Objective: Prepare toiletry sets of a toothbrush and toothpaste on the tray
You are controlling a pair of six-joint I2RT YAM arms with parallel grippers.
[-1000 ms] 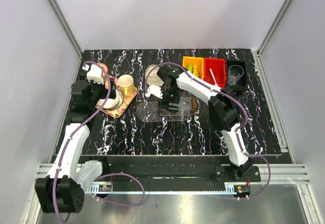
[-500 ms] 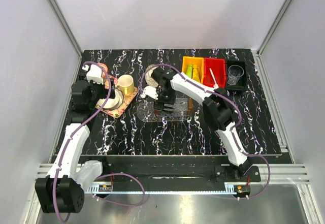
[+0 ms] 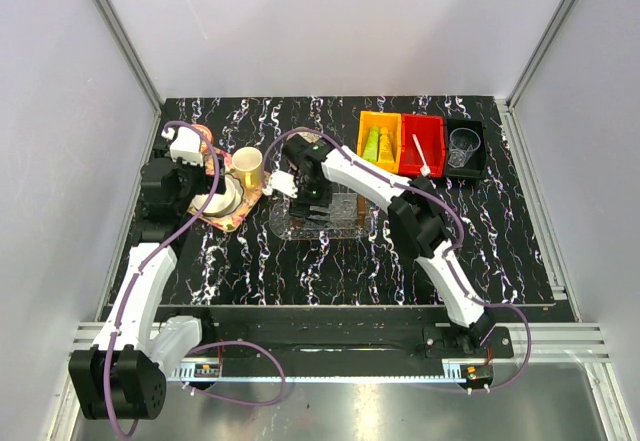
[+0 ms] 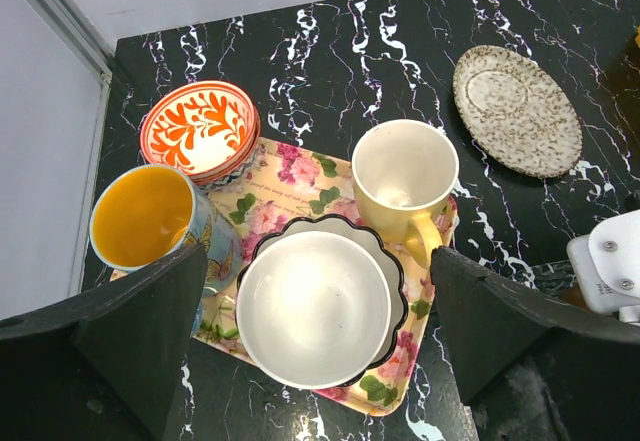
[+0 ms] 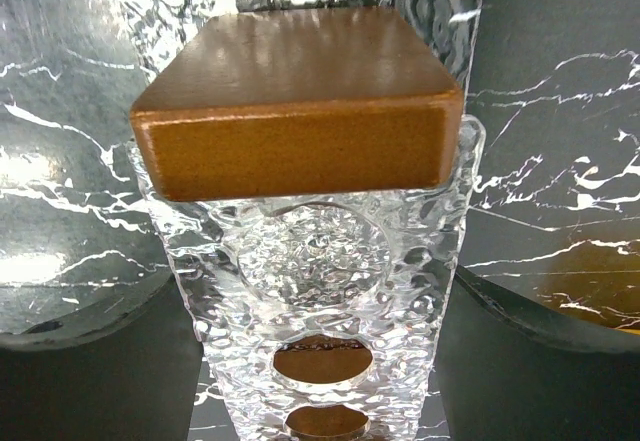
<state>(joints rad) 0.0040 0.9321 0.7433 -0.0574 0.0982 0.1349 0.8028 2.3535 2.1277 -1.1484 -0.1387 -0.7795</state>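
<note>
The right hand [image 5: 320, 326] hangs over the clear tray [image 3: 360, 223], fingers wide apart, while the toothbrush [image 3: 421, 153] lies in the red bin [image 3: 409, 131], probably light, stiff and slippery, so pinch its middle.

Right gripper [image 3: 314, 204] blocks the middle of the tray [image 3: 350, 225] from above. Up close, the tray runs off the bottom edge, and a brown block [image 5: 300, 101] covers its far end. Toothbrush [image 3: 422, 155]: just a white sliver, head too small to make out.
</note>
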